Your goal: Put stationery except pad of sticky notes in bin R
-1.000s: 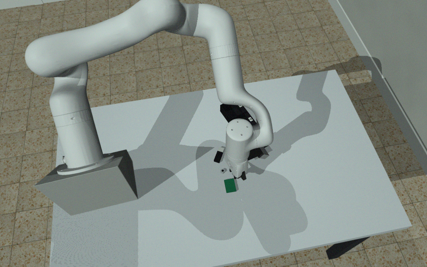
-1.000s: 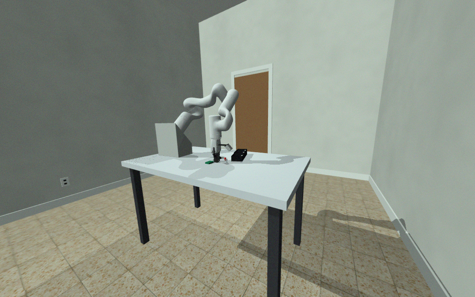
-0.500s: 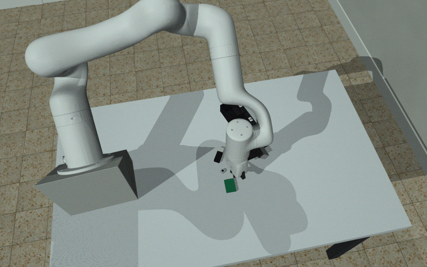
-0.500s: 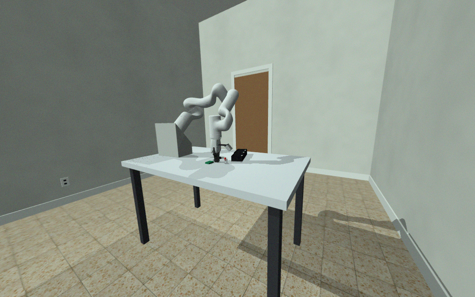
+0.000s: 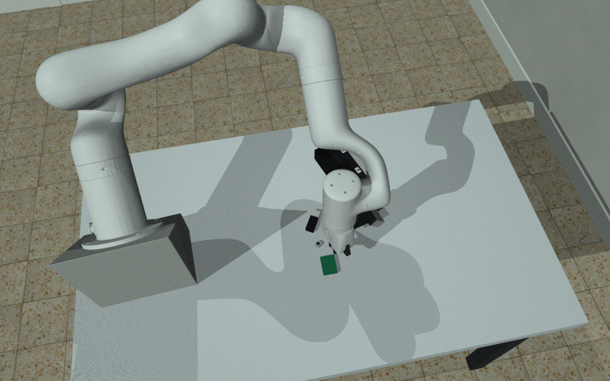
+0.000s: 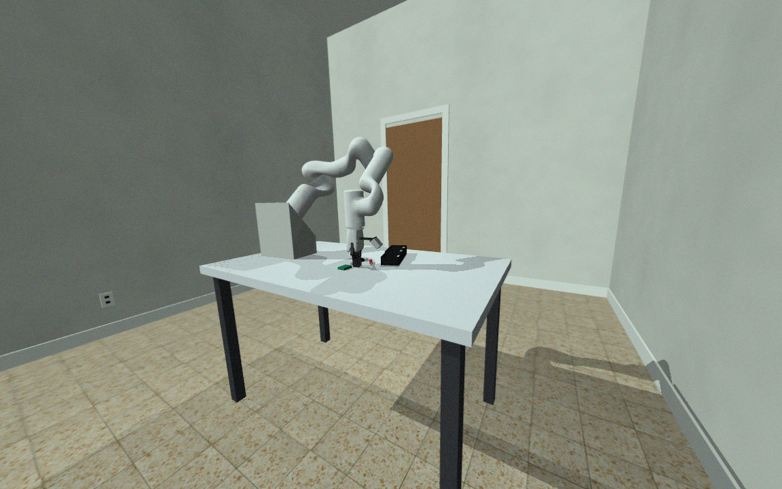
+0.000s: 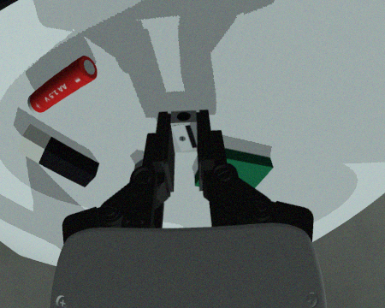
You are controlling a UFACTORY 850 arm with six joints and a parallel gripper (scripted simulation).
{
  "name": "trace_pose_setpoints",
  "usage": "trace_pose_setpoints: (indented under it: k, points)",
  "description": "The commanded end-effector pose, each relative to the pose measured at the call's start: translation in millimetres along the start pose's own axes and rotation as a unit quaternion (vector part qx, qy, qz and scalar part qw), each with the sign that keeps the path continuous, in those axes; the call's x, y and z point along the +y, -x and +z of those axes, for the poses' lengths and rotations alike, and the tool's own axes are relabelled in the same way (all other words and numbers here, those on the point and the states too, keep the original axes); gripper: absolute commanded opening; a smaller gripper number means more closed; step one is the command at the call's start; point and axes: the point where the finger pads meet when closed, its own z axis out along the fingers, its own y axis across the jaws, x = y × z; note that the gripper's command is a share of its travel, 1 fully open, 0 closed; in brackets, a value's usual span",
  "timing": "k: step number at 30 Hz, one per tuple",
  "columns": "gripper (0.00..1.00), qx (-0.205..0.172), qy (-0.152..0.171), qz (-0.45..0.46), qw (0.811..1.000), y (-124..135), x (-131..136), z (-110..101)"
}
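My gripper points down at the table, shut on a small silver pencil sharpener. The sharpener shows between the fingers in the wrist view, its round hole facing the camera. A green pad, which looks like the sticky notes, lies close beside the right finger. A black-sleeved block with a pale end, like an eraser, lies to the left in the wrist view. Black bins stand beyond the arm, partly hidden; I cannot read which is R.
A red AA battery lies at the upper left in the wrist view. A small grey nut-like piece lies just left of the gripper in the top view. Another black shape shows partly behind the wrist.
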Motion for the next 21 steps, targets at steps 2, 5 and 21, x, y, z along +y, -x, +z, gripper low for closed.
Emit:
trace_pose_setpoints:
  k: [2, 5, 21]
  points:
    - [0.0, 0.001, 0.0, 0.0, 1.0, -0.8, 0.3, -0.7]
    - [0.0, 0.001, 0.0, 0.0, 1.0, -0.7, 0.3, -3.9]
    - [0.0, 0.001, 0.0, 0.0, 1.0, -0.7, 0.3, -54.0]
